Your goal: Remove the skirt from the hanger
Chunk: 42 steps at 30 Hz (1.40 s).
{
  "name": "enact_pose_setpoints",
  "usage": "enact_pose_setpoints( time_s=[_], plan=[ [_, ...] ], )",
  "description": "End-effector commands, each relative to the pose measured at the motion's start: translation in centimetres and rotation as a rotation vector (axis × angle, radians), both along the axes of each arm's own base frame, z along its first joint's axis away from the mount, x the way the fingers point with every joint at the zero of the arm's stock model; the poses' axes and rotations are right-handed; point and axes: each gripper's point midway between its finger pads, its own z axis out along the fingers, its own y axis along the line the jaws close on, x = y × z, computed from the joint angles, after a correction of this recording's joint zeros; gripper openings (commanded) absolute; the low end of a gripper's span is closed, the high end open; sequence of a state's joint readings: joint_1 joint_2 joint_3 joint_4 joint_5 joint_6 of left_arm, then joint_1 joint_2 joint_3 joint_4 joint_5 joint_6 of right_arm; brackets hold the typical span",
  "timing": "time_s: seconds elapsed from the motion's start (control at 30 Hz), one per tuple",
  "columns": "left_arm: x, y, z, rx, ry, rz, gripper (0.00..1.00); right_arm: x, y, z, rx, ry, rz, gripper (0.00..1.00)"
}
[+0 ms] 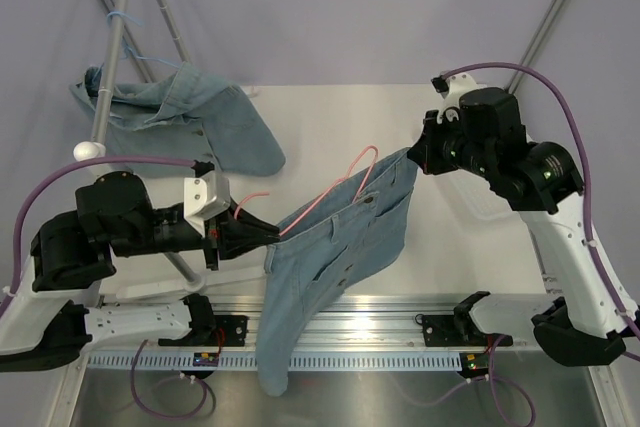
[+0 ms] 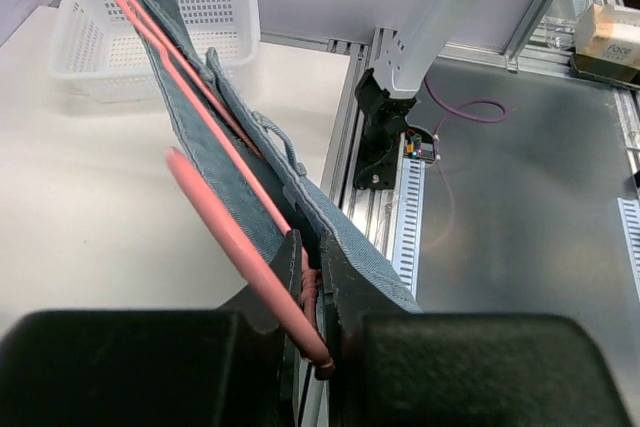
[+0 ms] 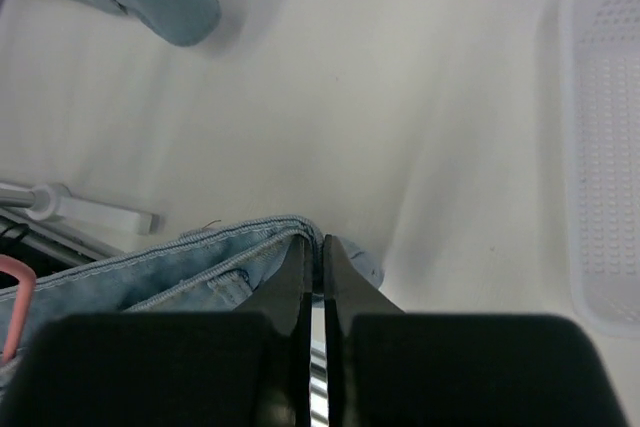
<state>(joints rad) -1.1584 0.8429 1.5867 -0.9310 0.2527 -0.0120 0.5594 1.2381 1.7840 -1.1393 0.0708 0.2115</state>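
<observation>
Clamped on pink hanger (image 2: 232,239) end with left gripper (image 1: 272,234); pinched shut on skirt (image 1: 335,247) waistband corner with right gripper (image 1: 410,158). Stretching skirt mid-air between both, above surface (image 1: 330,112), hanger along waistband.

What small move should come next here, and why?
Probably the right gripper lets go of the denim skirt. It pinches the waistband corner, while the left gripper clamps the pink hanger, which runs along the waistband.
</observation>
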Motion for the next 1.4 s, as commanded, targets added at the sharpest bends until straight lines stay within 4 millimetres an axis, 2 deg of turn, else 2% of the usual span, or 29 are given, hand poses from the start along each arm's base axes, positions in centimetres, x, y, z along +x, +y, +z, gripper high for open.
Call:
enact_pose_setpoints(
  time_s=[0.0,0.03,0.07,0.17,0.3,0.33,0.37,0.53,0.6,0.63,0.73,0.8,0.83,0.87,0.9,0.93,1.0,1.03,1.1,1.13,1.17,1.23,1.27,1.3,1.33,1.37],
  plan=[
    [-2.4,1.3,1.0,-0.058,0.094,-0.052,0.00,2.3,-0.3,2.4,0.053,-0.149,-0.016,0.00],
    [-1.9,1.0,2.1,-0.109,0.076,-0.030,0.00,2.1,0.6,2.7,0.100,-0.153,0.013,0.00],
    [-1.1,0.8,2.1,-0.126,0.081,0.014,0.00,1.2,2.0,2.0,0.142,-0.118,0.087,0.00],
    [0.1,-0.1,4.0,-0.213,0.061,0.061,0.00,-0.1,4.2,1.5,0.230,-0.075,0.190,0.00],
    [2.3,-1.6,6.0,-0.269,0.041,0.145,0.00,-1.9,6.2,1.0,0.255,-0.043,0.257,0.00],
    [2.9,-1.9,6.1,-0.272,0.041,0.168,0.00,-2.2,6.7,1.4,0.283,-0.048,0.265,0.00],
    [3.8,-2.5,6.1,-0.268,0.043,0.203,0.00,-2.5,7.0,0.9,0.292,-0.034,0.267,0.00],
    [6.0,-3.5,8.1,-0.336,0.015,0.291,0.00,-5.3,8.9,0.6,0.390,-0.002,0.325,0.00],
    [6.6,-4.1,8.5,-0.349,0.016,0.312,0.00,-5.4,8.7,0.3,0.392,-0.001,0.303,0.00],
    [6.5,-3.9,9.6,-0.378,0.011,0.310,0.00,-5.2,8.7,0.0,0.389,0.005,0.291,0.00],
    [5.2,-3.8,12.0,-0.453,0.003,0.240,0.00,-4.1,8.1,-0.8,0.329,0.004,0.239,0.00],
    [3.7,-2.8,14.1,-0.513,-0.005,0.177,0.00,-2.2,7.4,-1.8,0.253,-0.002,0.159,0.00],
    [3.4,-2.3,14.5,-0.526,-0.002,0.169,0.00,-1.7,6.8,-1.4,0.214,-0.017,0.144,0.00],
    [2.9,-0.9,15.7,-0.564,0.005,0.173,0.00,0.2,5.6,-1.9,0.160,-0.031,0.059,0.00],
    [2.8,-0.8,15.9,-0.573,0.014,0.175,0.00,0.9,5.0,-1.7,0.146,-0.038,0.032,0.00],
    [2.3,0.7,16.7,-0.612,0.010,0.178,0.00,1.7,4.6,-0.8,0.155,-0.060,0.013,0.00],
    [2.0,2.2,17.5,-0.668,0.012,0.183,0.00,3.6,3.4,-0.3,0.174,-0.064,-0.031,0.00],
    [1.5,3.7,18.1,-0.701,0.004,0.185,0.00,4.2,3.0,1.1,0.184,-0.100,-0.040,0.00],
    [1.7,4.8,17.9,-0.688,0.008,0.222,0.00,5.4,2.3,2.5,0.178,-0.135,-0.065,0.00],
    [1.8,5.0,17.5,-0.669,0.010,0.237,0.00,5.6,1.9,5.1,0.189,-0.195,-0.064,0.00],
    [2.4,5.2,17.0,-0.648,0.014,0.275,0.00,6.4,1.5,5.9,0.174,-0.215,-0.091,0.00],
    [3.2,4.6,14.6,-0.566,0.030,0.313,0.00,7.1,0.1,8.1,0.141,-0.272,-0.125,0.00],
    [3.8,4.6,13.7,-0.540,0.033,0.343,0.00,6.9,-1.1,12.0,0.153,-0.365,-0.163,0.00],
    [4.1,4.3,12.5,-0.507,0.039,0.356,0.00,8.0,-1.4,12.4,0.126,-0.377,-0.187,0.00],
    [4.6,3.3,10.6,-0.457,0.049,0.372,0.00,7.5,-2.9,15.9,0.117,-0.466,-0.212,0.00],
    [5.0,2.9,9.5,-0.426,0.052,0.386,0.00,7.7,-4.2,17.3,0.099,-0.506,-0.268,0.00]
  ],
)
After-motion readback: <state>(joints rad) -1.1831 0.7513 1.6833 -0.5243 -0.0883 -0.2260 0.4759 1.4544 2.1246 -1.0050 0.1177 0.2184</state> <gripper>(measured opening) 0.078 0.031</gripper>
